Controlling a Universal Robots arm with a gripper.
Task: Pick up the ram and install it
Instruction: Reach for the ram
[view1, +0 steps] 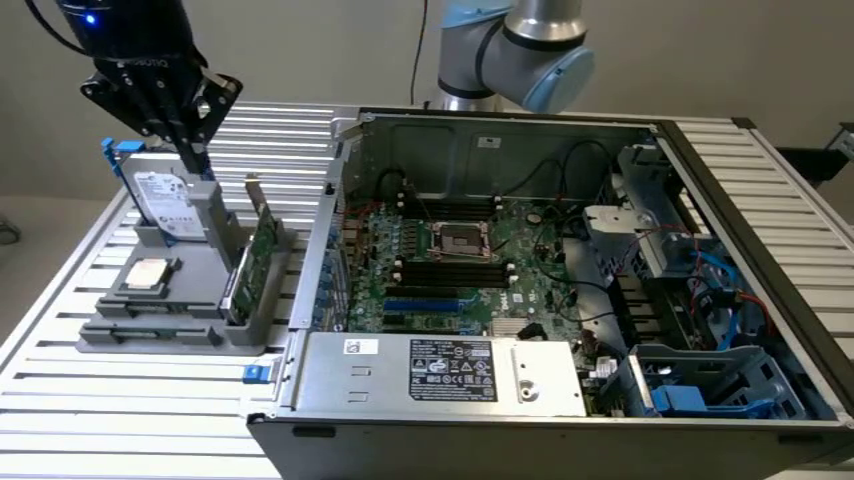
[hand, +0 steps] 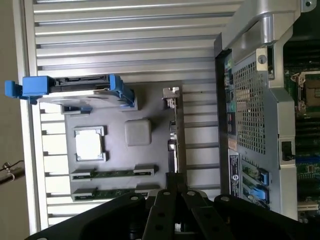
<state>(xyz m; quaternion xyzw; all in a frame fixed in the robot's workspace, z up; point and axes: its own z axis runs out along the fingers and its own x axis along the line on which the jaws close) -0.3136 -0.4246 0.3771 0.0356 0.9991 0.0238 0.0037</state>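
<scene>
- Hovering over the gray holder (view1: 200, 300) at the exterior view's left: end effector (view1: 202, 168), tips pointing down by the top edge of the hard drive (view1: 167, 205).
- Tips pressed together, nothing clamped between them.
- Holder sitting on the slatted desk (view1: 80, 400), just beside the open computer case (view1: 400, 372).
- On the holder: hard drive upright on its edge, processor (view1: 150, 275) flat in front of it, green expansion card (view1: 260, 255) standing on edge on the side nearest the case.
- Inside the case: motherboard (view1: 461, 300) with black memory slots (view1: 454, 272) near its middle.
- Robot arm (view1: 521, 50) visible behind the case.
- Wrist view, looking down on the same holder past the closed fingers (hand: 172, 185).
- ram (hand: 112, 173) seated on edge in a holder groove; second stick (hand: 105, 193) in the next groove, parallel, the two apart.
- Second stick partly covered by the end effector's black body.
- Finger tips near one end of those grooves and by the end of the expansion card; no contact with the ram visible.
- Processor between the ram grooves and the blue-railed hard drive; gray square pad (hand: 137, 132) just beside the processor.
- Perforated side of the case along the holder's far side from the desk edge.
</scene>
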